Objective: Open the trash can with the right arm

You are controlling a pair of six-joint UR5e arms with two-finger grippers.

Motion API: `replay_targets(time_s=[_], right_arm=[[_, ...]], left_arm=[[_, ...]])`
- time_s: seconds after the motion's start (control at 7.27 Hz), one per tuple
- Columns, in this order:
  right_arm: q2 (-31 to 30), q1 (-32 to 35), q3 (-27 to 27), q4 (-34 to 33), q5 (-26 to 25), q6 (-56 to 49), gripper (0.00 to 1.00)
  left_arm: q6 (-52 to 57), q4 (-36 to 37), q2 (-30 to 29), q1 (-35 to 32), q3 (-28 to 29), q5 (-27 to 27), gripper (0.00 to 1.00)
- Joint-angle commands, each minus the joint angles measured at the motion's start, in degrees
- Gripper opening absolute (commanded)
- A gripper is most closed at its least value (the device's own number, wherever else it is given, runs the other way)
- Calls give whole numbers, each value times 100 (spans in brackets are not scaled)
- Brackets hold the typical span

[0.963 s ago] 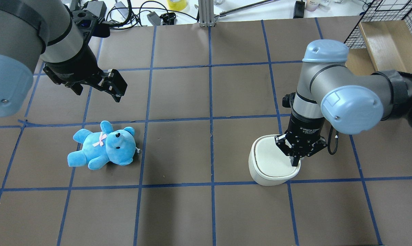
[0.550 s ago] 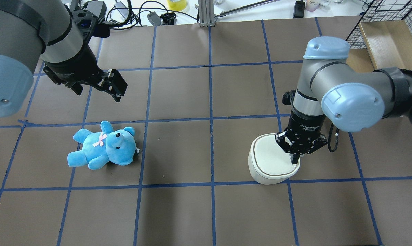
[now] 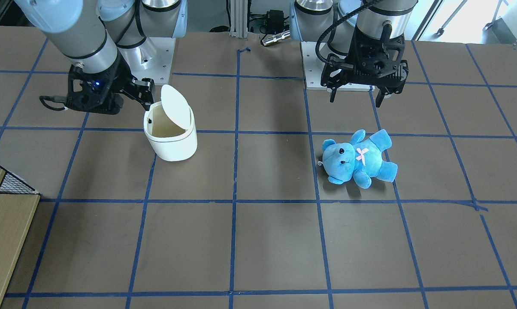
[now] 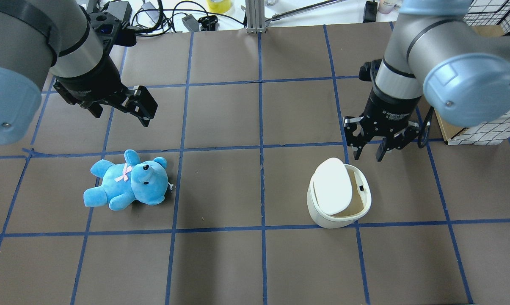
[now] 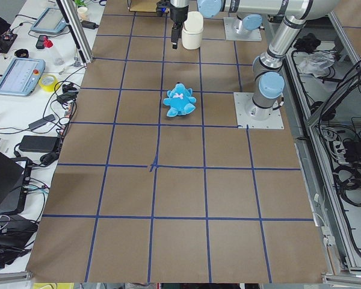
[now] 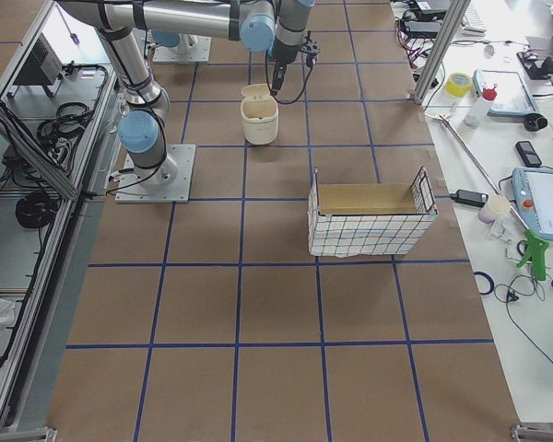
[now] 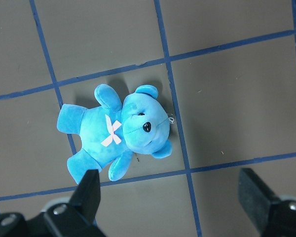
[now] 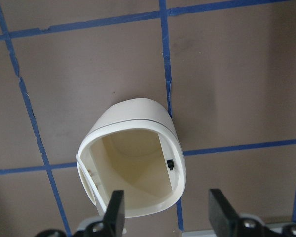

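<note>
The white trash can (image 4: 322, 214) stands at the right of the table with its lid (image 4: 331, 186) swung up and its beige inside showing (image 8: 133, 163). It also shows in the front view (image 3: 171, 143). My right gripper (image 4: 369, 154), with the blue light, is open and empty. It hovers just beyond the can's far right edge and touches nothing; in the right wrist view (image 8: 167, 212) the can's mouth is up and left of the gap between its fingers. My left gripper (image 4: 142, 106) is open and empty, above and beyond the blue teddy (image 4: 128, 182), which also shows in the left wrist view (image 7: 118, 131).
A wire basket holding a wooden box (image 6: 369, 216) stands at the table's right end, close to my right arm. Cables and small gear (image 4: 174, 17) lie past the far edge. Blue tape lines grid the brown table.
My right gripper was shut and pressing on the closed lid's near right corner. It has since lifted, moved toward the far side and opened. The lid has swung up. The left arm has not moved.
</note>
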Motion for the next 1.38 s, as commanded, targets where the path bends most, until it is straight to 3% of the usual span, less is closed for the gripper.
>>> replay_targets(time_s=[0.0,0.28,1.24], right_arm=[[-55,-11,-746,100,-214,-56,100],[-82,-19,-740,-232,-399,-4,100],[-46,-11,-704,-225,-374,-65,100]], left_arm=[[0,0,0,0,0,0,100],[0,0,0,0,0,0,100],[0,0,0,0,0,0,100]])
